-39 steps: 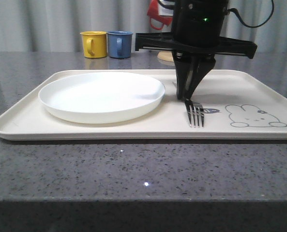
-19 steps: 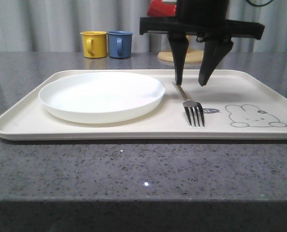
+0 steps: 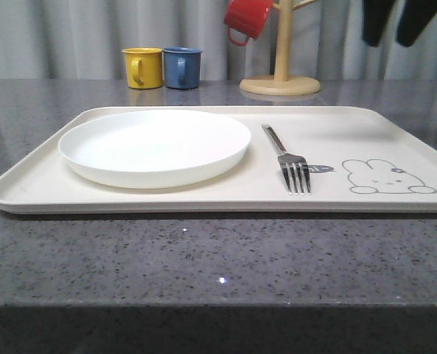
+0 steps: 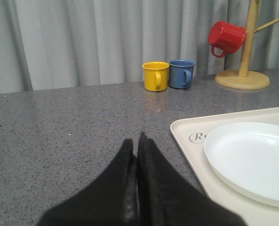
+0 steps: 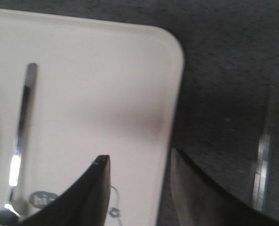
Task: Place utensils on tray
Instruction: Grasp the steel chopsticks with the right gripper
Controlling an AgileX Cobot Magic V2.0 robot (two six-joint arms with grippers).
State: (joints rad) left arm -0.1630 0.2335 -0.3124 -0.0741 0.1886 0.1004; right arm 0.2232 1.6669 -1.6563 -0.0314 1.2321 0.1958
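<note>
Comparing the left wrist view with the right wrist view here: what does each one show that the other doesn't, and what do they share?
Left wrist view: the shut left gripper over bare counter, the white plate, yellow mug, blue mug and red mug on its wooden stand.
Right wrist view: the open right gripper and the fork.
Both: the tray.

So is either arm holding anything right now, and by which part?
Nothing is held. The right gripper is raised, jaws open and empty; the fork lies on the tray. The left gripper is shut on nothing, over the table.
</note>
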